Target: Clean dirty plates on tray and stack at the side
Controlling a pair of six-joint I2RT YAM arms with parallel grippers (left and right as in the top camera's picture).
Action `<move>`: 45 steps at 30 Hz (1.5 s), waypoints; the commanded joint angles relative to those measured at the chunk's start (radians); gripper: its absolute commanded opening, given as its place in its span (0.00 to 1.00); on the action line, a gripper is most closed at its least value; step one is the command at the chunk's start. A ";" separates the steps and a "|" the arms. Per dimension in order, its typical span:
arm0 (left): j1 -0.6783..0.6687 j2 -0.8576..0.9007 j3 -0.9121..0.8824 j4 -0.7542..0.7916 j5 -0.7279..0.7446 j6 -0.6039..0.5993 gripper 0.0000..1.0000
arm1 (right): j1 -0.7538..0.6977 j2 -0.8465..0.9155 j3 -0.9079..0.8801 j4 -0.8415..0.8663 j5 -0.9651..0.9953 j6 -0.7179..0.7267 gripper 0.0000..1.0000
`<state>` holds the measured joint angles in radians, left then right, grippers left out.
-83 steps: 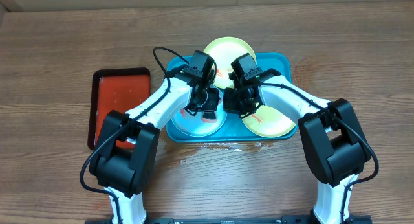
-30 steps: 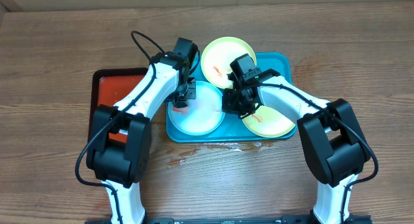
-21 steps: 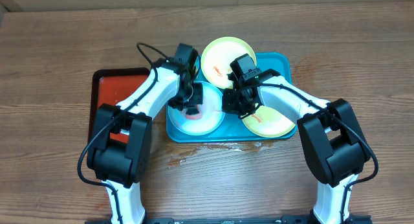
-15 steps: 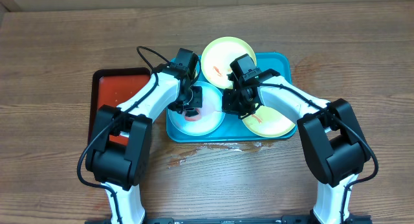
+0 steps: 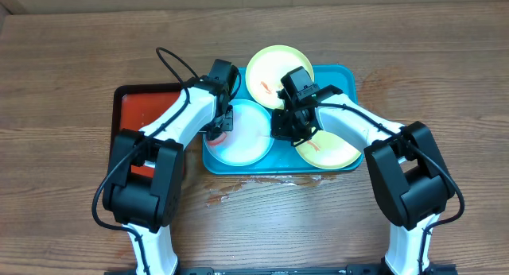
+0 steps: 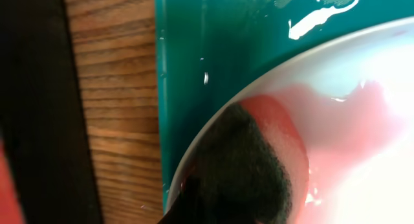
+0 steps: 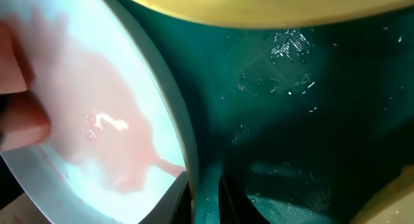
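Observation:
The light blue plate (image 5: 246,140) lies in the left half of the turquoise tray (image 5: 343,78), wet with a pink smear (image 7: 110,140). My left gripper (image 5: 219,124) is shut on a sponge (image 6: 249,162) with a dark pad and a red body, pressed on the plate's left rim (image 6: 362,114). My right gripper (image 5: 285,125) is part open at the blue plate's right rim (image 7: 206,197), one finger on each side. One yellow-green plate (image 5: 270,68) with orange smears leans over the tray's back edge. The other (image 5: 334,148) lies at the tray's right.
A red black-rimmed tray (image 5: 147,116) lies left of the turquoise tray, its black rim (image 6: 32,88) close to my left gripper. A wet patch (image 5: 238,187) is on the wooden table in front of the tray.
My left gripper has moved the sponge back and forth over the blue plate and is now at its left rim. My right gripper has stayed part open at the plate's right rim.

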<state>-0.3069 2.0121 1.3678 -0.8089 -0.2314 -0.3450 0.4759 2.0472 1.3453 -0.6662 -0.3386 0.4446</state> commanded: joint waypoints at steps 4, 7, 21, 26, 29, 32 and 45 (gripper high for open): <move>0.040 0.020 0.185 -0.089 -0.021 -0.028 0.04 | -0.010 0.008 0.002 -0.011 0.051 -0.003 0.16; 0.040 0.020 0.226 -0.098 0.209 -0.020 0.04 | -0.011 0.008 0.002 -0.011 0.051 -0.003 0.16; -0.030 0.028 -0.008 0.107 0.342 -0.010 0.04 | -0.011 0.008 0.002 -0.009 0.058 -0.003 0.16; -0.022 0.028 -0.029 0.102 0.037 -0.011 0.04 | -0.011 0.008 0.002 -0.013 0.058 -0.003 0.16; -0.006 0.025 0.001 0.042 -0.088 -0.033 0.04 | -0.011 0.008 0.002 -0.013 0.058 -0.003 0.12; 0.015 0.014 0.069 -0.036 -0.137 -0.053 0.04 | -0.011 0.008 0.002 -0.013 0.062 -0.003 0.06; 0.074 -0.090 0.367 -0.184 -0.025 -0.056 0.04 | -0.005 -0.018 0.055 -0.055 0.089 -0.069 0.04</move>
<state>-0.2424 1.9945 1.6779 -0.9794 -0.3012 -0.3859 0.4725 2.0472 1.3636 -0.7082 -0.3004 0.4229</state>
